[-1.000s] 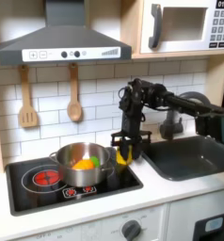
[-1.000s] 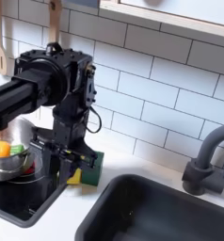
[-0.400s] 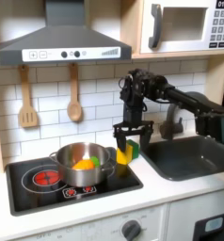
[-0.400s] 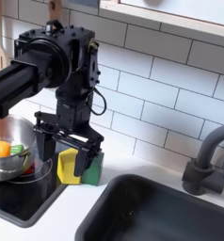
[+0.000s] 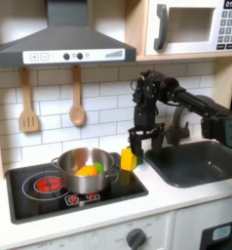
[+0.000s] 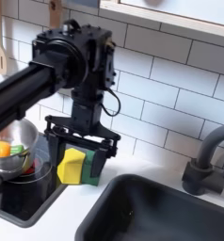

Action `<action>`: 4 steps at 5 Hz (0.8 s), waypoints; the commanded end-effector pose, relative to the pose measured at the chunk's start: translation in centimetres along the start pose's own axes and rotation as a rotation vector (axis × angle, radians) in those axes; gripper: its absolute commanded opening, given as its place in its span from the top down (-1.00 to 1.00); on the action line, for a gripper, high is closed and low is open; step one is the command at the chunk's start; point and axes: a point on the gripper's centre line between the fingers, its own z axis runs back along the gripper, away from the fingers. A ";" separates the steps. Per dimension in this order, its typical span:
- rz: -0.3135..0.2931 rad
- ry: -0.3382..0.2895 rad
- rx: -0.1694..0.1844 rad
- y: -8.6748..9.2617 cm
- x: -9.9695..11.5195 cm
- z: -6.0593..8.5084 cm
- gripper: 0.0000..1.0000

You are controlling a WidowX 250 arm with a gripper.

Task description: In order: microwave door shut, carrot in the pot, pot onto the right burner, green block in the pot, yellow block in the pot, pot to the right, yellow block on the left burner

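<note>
The microwave door [image 5: 186, 27] at the top right stands shut. The steel pot [image 5: 71, 161] sits on the black cooktop over the right burner, with the orange carrot [image 5: 86, 171] inside it. The left burner [image 5: 47, 183] lies bare. The yellow block [image 5: 128, 160] and the green block [image 5: 137, 155] stand side by side at the cooktop's right edge. My gripper [image 5: 144, 146] hangs open just above and to the right of them. In the second exterior view its spread fingers [image 6: 51, 162] frame the yellow block [image 6: 71, 166] and green block [image 6: 91, 166]; nothing is held. The pot [image 6: 8, 162] shows at the left edge.
A dark sink [image 5: 193, 162] with a grey faucet [image 5: 178, 119] lies right of the blocks. Two wooden utensils [image 5: 28, 105] hang on the tiled wall under the range hood [image 5: 64, 41]. The cooktop knobs [image 5: 74, 198] sit at its front edge.
My gripper has lifted off the blocks, spread its fingers wider and shifted toward the first exterior view's right. Both blocks and the pot stay where they were.
</note>
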 end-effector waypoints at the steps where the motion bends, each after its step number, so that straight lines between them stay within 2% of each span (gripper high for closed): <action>1: 0.068 0.016 -0.011 -1.3 0.2 -0.9 -1.00; 2: 0.061 0.001 -0.013 -1.5 1.3 -1.2 -1.00; 3: 0.024 -0.017 -0.036 -2.3 2.9 -1.6 -1.00; 4: -0.006 -0.054 -0.034 -2.5 3.9 -1.1 -1.00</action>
